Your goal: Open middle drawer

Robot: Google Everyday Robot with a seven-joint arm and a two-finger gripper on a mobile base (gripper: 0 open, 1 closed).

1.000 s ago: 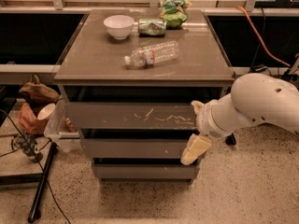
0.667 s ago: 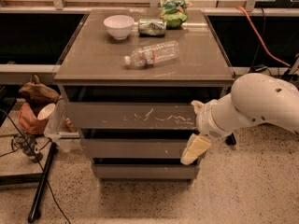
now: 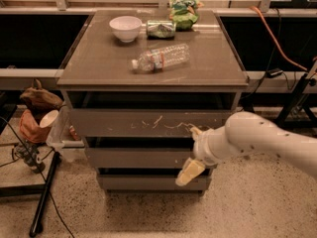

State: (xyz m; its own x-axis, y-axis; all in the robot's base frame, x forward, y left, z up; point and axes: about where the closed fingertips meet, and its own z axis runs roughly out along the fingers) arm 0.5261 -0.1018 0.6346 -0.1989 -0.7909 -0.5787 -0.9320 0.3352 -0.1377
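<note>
The middle drawer (image 3: 136,157) is a plain, low grey-brown front. It sits below the taller scratched top drawer (image 3: 148,122) and above the narrow bottom drawer (image 3: 148,182), and it looks closed. My gripper (image 3: 190,152) comes in from the right on a white arm (image 3: 262,140), at the right part of the middle drawer's front. Its jaws are apart. One yellowish finger (image 3: 195,131) is at the gap above the front, and the other finger (image 3: 188,172) is at its lower edge. The gripper holds nothing that I can see.
The cabinet top (image 3: 99,68) carries a white bowl (image 3: 125,28), a green can (image 3: 160,29), a chip bag (image 3: 183,11) and a lying plastic bottle (image 3: 161,57). On the left are a clear bin (image 3: 60,133), a brown bag (image 3: 37,100) and a black stand leg (image 3: 44,197). An orange cable (image 3: 277,38) hangs at the right.
My gripper has moved down to the middle drawer's front. The drawers have not moved.
</note>
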